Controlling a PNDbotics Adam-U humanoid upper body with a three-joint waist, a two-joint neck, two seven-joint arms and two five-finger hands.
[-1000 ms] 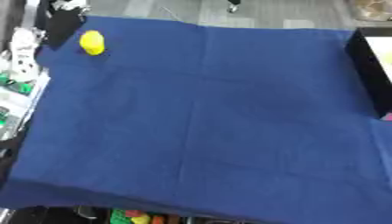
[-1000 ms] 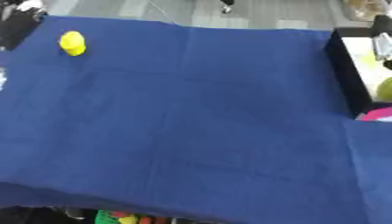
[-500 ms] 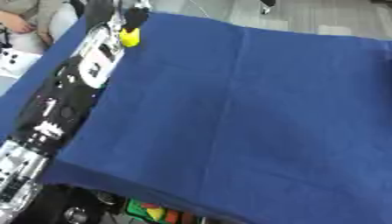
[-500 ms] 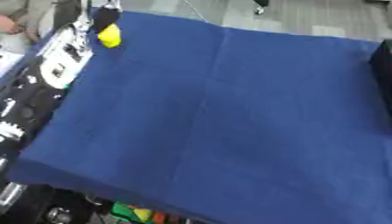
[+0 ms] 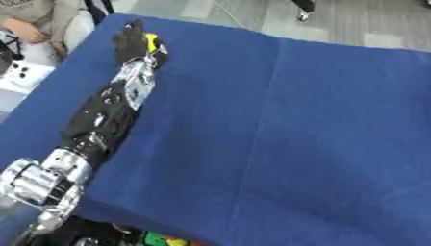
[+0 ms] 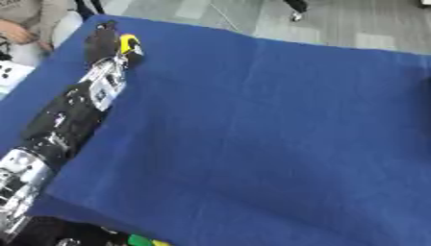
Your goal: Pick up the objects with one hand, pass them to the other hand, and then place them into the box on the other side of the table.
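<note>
One small yellow object [image 5: 151,42] is all that shows of the things to be moved, and it sits near the far left corner of the bench [image 5: 320,144], which is draped in a blue cloth. The left hand [image 5: 131,41] is stretched out to that corner at the end of a long black and silver arm that runs up from the lower left, and the yellow thing lies right against the hand's right side, on the edge nearer the middle of the bench. Part of it is hidden by the hand, so its shape and any long axis cannot be read; only a rounded yellow patch is visible. Whether the fingers are spread over it or already curled round it cannot be told from either eye view, though the thumb shows apart from the fingers, with the yellow thing between them. The right hand appears in neither view, and the box is out of sight as well; by the task it should stand on the opposite side, to the right. Judging from this, the pick-up is just at its start, the left arm being plainly the nearer one. The grasp turns on closing toward the hand's inner, right-facing side, where the object lies touching or nearly touching it.
</note>
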